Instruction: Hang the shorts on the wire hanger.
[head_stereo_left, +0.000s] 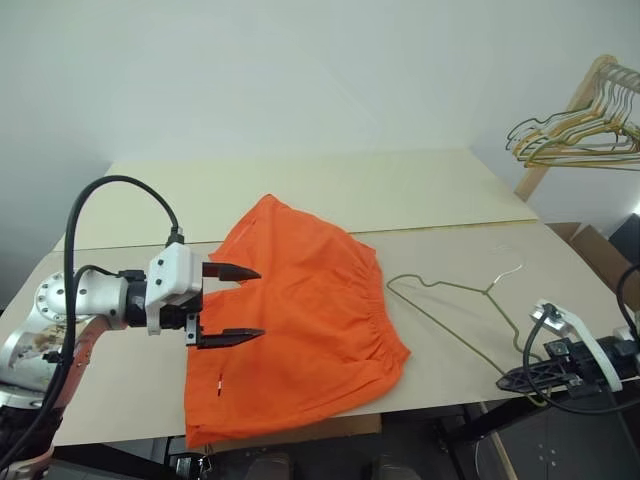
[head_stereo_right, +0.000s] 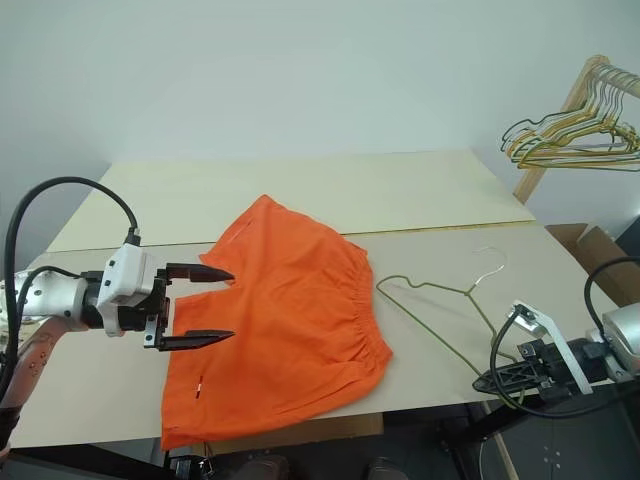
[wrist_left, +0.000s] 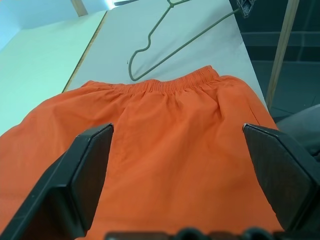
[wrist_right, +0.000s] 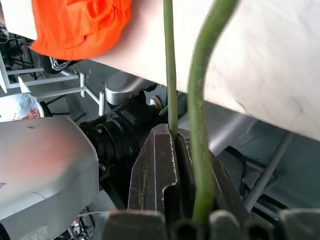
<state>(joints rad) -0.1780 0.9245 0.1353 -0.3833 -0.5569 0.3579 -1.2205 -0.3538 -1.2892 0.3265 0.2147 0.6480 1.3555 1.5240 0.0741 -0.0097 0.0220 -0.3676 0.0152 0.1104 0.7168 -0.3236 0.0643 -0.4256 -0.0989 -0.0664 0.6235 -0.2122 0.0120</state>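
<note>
Shorts lying spread flat on the tabletop, waistband turned toward the wire hanger, lower hem reaching the near edge and drooping a little over it. Left hand hovering over the left part of the orange fabric, fingers standing wide apart and gripping nothing. Wire hanger lying just beside the waistband, hook pointing away, its near corner reaching past the tabletop edge. Right hand waiting at that edge, closed tightly on the thin wire of this corner. Bunched hangers hanging on a wooden rack far right.
</note>
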